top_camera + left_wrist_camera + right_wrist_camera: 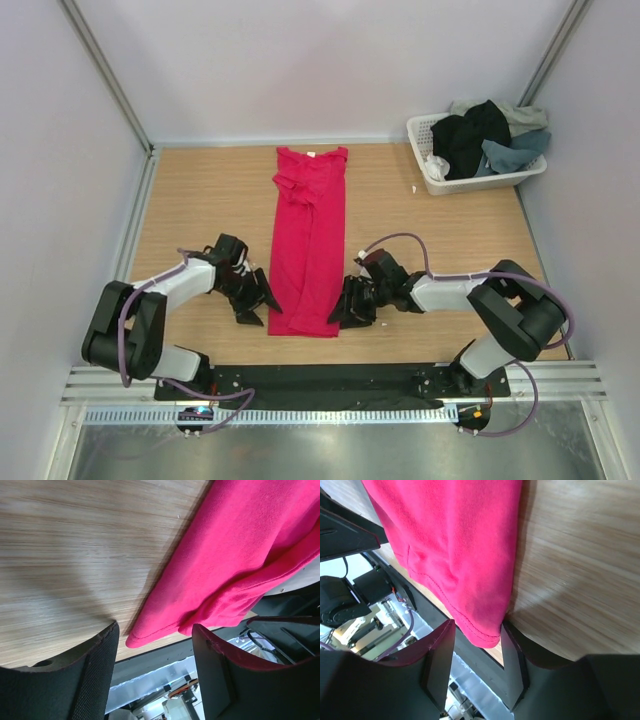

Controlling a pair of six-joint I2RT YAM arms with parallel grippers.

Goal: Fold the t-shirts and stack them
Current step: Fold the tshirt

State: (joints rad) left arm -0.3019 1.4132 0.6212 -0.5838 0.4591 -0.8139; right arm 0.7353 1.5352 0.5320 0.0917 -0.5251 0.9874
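Observation:
A crimson-pink t-shirt [310, 240] lies on the wooden table, folded lengthwise into a long strip with the collar at the far end. My left gripper [262, 305] sits low at the strip's near left corner. In the left wrist view that corner [150, 635] lies between the open fingers [100, 680], unclamped. My right gripper [345, 305] is at the near right corner. In the right wrist view the hem corner [485, 635] hangs between its open jaws, close to one finger [512, 660]. The other t-shirts, black [470, 135], slate-blue [510, 155] and pale grey-green [515, 115], are heaped in the basket.
A white lattice basket [480, 183] stands at the far right corner of the table. Walls close in on the left, back and right. A black strip and metal rail [330, 385] run along the near edge by the arm bases.

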